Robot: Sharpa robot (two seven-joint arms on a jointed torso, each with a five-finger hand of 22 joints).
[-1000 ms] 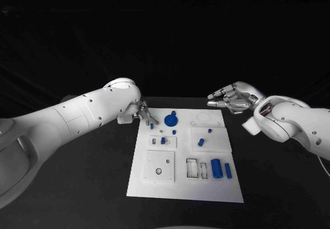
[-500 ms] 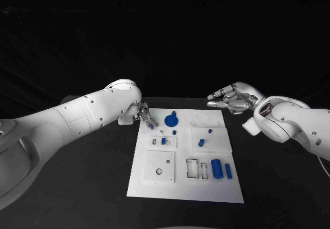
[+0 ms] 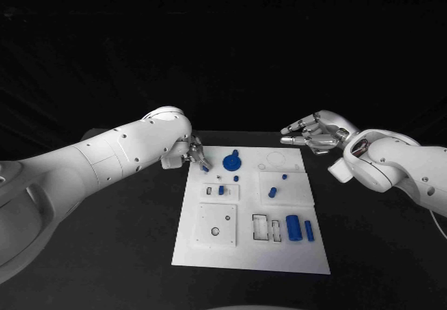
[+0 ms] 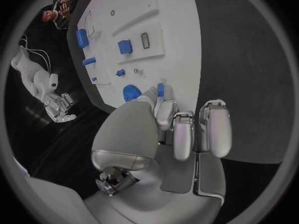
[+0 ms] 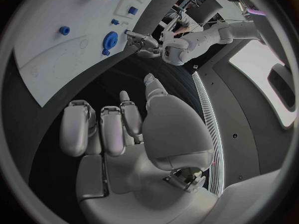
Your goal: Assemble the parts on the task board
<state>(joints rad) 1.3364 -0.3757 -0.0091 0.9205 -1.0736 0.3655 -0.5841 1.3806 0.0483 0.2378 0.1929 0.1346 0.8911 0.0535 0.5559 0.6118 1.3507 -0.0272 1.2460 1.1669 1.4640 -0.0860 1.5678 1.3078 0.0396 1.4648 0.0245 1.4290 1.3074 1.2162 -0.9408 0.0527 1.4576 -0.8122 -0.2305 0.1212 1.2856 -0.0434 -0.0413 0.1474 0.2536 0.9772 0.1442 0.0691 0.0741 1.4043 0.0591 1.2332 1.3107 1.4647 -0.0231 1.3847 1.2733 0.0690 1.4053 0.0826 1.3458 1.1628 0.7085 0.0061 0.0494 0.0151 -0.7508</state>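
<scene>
Left robot hand point(image 3: 195, 155) at the task board's point(image 3: 251, 258) far-left corner
We see it pinching a small blue peg point(image 4: 161, 89) there; right robot hand point(image 3: 312, 134) hovers past the far-right corner, fingers loosely curled, empty; bare bench point(image 3: 121, 245) flanks both sides.

White rectangular task board point(image 3: 250, 252) lies flat on the black table, long axis running away from the robot.

Far end: blue round gear-like disc point(image 3: 232, 158). A small blue peg point(image 3: 204, 169) lies at the far left corner, pinched at the left hand's point(image 3: 191, 154) fingertips; also seen in the left wrist view point(image 4: 161, 89).

Mid-board: short blue block point(image 3: 221, 190) stands in a raised white pad; a small blue stud point(image 3: 236, 178) and a tilted blue cylinder point(image 3: 272, 192) lie to its right.

Near right: large blue cylinder point(image 3: 293, 228) and slim blue bar point(image 3: 308, 230), side by side, beside two rectangular slots.
</scene>
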